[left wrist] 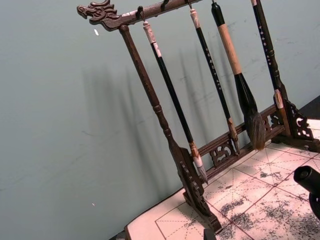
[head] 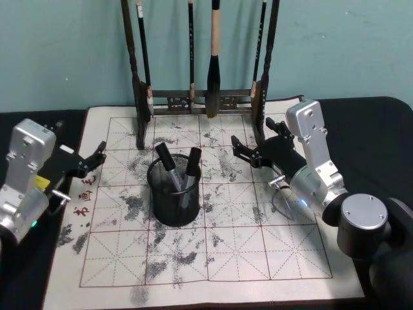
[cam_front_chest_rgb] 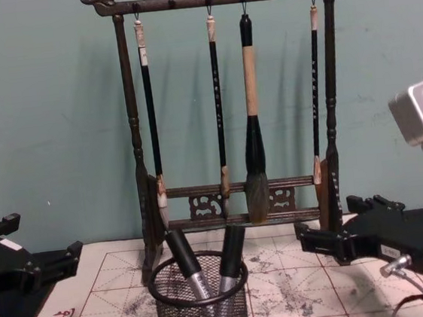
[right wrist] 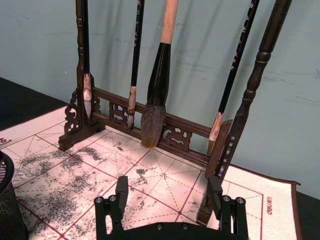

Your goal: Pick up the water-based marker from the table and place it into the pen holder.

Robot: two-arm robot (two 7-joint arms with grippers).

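The black wire-mesh pen holder (head: 174, 210) (cam_front_chest_rgb: 201, 315) stands on the ink-smudged mat (head: 258, 258), left of centre. Two markers with grey bodies and black caps (head: 166, 161) (head: 192, 161) lean inside it, caps up; the chest view shows them too (cam_front_chest_rgb: 186, 259) (cam_front_chest_rgb: 231, 255). My right gripper (head: 251, 130) (right wrist: 168, 195) hovers open and empty to the right of the holder, pointing at the brush rack's right foot. Over the mat's left edge, my left gripper (head: 100, 152) (cam_front_chest_rgb: 45, 235) is open and holds nothing.
The tall carved wooden brush rack (head: 193, 100) (cam_front_chest_rgb: 231, 126) with several hanging brushes stands at the back of the mat, close before the right gripper's fingers (right wrist: 215, 195). A teal wall rises behind it. Dark table (head: 368, 123) borders the mat on both sides.
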